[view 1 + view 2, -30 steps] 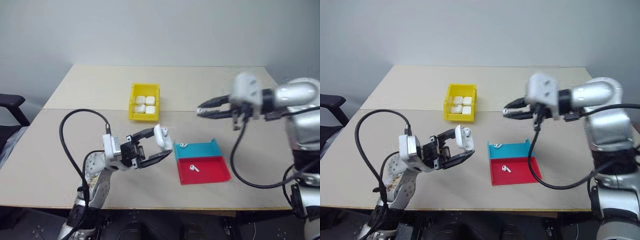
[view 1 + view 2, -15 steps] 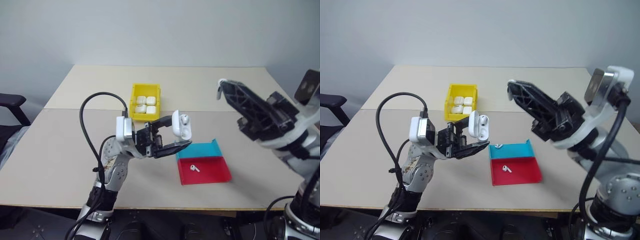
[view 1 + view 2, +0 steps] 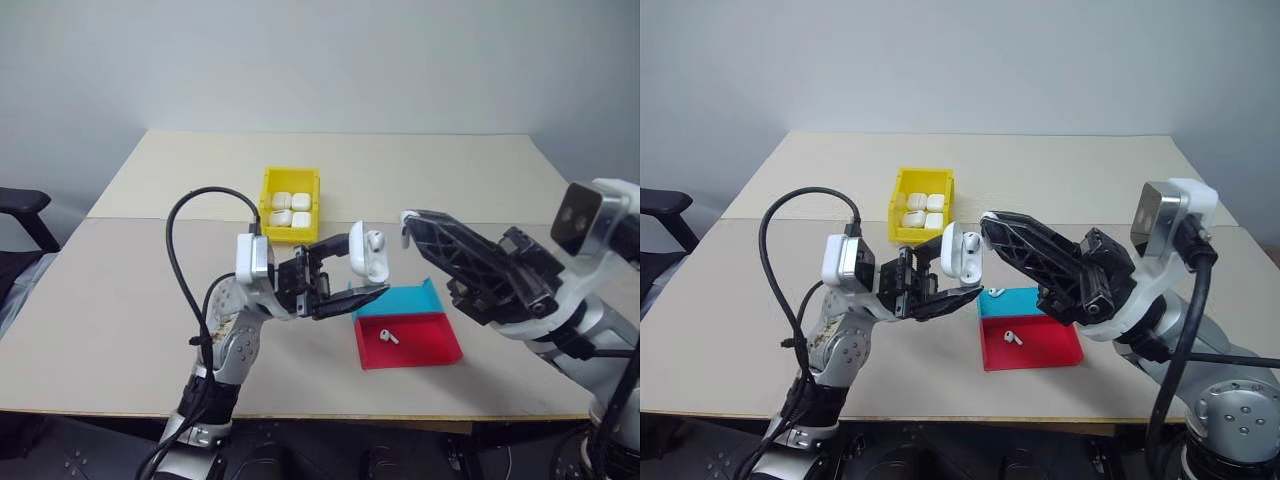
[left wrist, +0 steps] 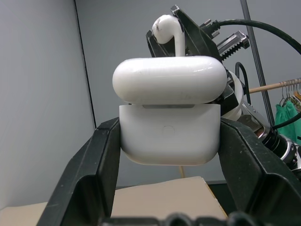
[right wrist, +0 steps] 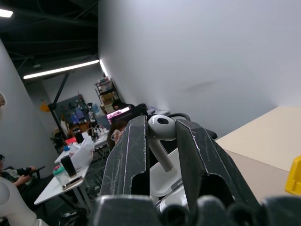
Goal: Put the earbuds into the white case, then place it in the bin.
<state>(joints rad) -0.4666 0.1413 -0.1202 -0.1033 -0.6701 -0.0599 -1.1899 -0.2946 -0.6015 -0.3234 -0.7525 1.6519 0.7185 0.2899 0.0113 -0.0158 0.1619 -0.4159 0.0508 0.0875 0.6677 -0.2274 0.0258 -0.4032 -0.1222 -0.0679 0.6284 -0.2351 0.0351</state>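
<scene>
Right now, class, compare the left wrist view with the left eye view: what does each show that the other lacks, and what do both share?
Left wrist view alone: a green garment on a rail in the background. Left eye view alone: the bin holding four white cases, and the teal-and-red tray with a loose earbud. Both: the left pincer shut on the open white case, and the right pincer bringing an earbud to it.

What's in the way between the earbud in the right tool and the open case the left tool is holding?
Nothing visible. The right tool pinches an earbud close above the white case, which the left tool clamps with its lid flipped open. One earbud already sits in the case; whether the second slot is free I cannot tell.
</scene>
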